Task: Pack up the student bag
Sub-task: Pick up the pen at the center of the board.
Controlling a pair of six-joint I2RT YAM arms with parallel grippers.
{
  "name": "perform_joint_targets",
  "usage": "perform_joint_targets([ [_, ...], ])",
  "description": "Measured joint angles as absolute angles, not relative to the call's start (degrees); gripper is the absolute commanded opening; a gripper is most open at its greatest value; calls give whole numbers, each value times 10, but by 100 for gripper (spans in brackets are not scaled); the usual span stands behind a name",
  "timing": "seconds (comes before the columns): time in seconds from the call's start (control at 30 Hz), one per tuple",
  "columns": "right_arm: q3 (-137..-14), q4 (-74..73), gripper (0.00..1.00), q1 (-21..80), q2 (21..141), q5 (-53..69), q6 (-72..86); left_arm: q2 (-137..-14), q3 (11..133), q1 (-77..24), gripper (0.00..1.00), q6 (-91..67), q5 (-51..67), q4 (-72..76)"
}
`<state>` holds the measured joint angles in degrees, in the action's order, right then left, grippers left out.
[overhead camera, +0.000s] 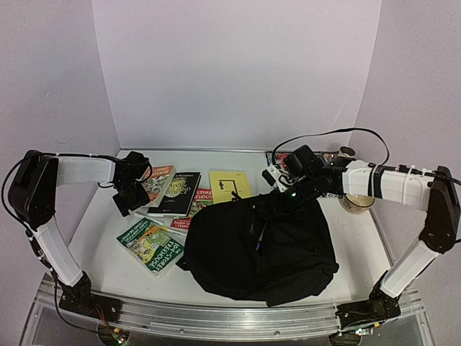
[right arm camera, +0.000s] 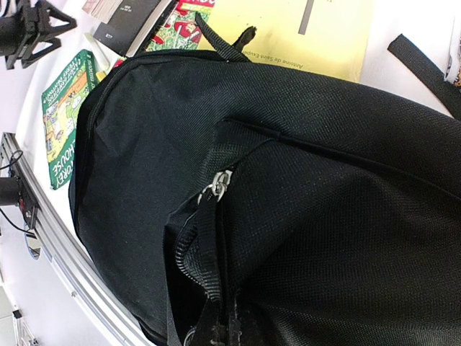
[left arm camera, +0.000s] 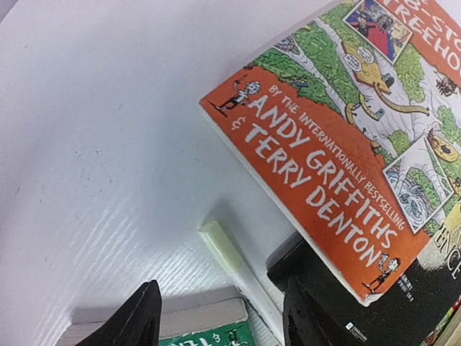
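Starting at the left, your left gripper (overhead camera: 130, 196) hangs over the white table (overhead camera: 101, 249) at the left edge of the spread of books. Its two black fingers (left arm camera: 144, 321) are set wide apart with nothing clamped between them. In the left wrist view, a slim white pen with a pale green cap (left arm camera: 225, 249) lies on the table in line with that gap. Just right of the pen is an orange paperback with cartoon cover art (left arm camera: 338, 137), and its lower corner meets a black-covered book (left arm camera: 410, 288). Nearer to you, a green paperback (overhead camera: 151, 245) lies flat by itself.

Moving right, a plain yellow book (overhead camera: 230, 185) lies at the back of the spread. The student bag, a large soft black fabric backpack (overhead camera: 263, 245), lies flat on the table right of centre, toward the near edge. Its top loop (right arm camera: 232, 40) points at the yellow book. You can see a silver zipper pull (right arm camera: 216, 184) on the front panel, and the seam below it looks parted.

Your right gripper (overhead camera: 284, 198) is down at the bag's far edge. It is black against black fabric, and its wrist view shows the fingertips close together on the fabric by the zipper. Farthest right, a tan round bowl (overhead camera: 358, 204) is partly hidden behind the forearm.
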<state>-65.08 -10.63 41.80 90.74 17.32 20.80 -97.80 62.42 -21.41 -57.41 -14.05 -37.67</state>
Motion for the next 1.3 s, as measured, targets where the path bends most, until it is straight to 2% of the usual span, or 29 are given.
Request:
perform_joint_targets([
  [0.6,-651,-106,0,418,907,173,208,-1058,634,-189,45,-603,-106,-357],
  [0.77,-651,-106,0,418,907,173,208,-1062,637,-188,30,-616,-108,-364],
  [1.23,-647,-101,0,418,906,172,208,-1063,641,-184,2,-648,-111,-375],
  [1.3,-645,-99,0,418,905,172,208,-1063,641,-184,0,-649,-109,-374],
])
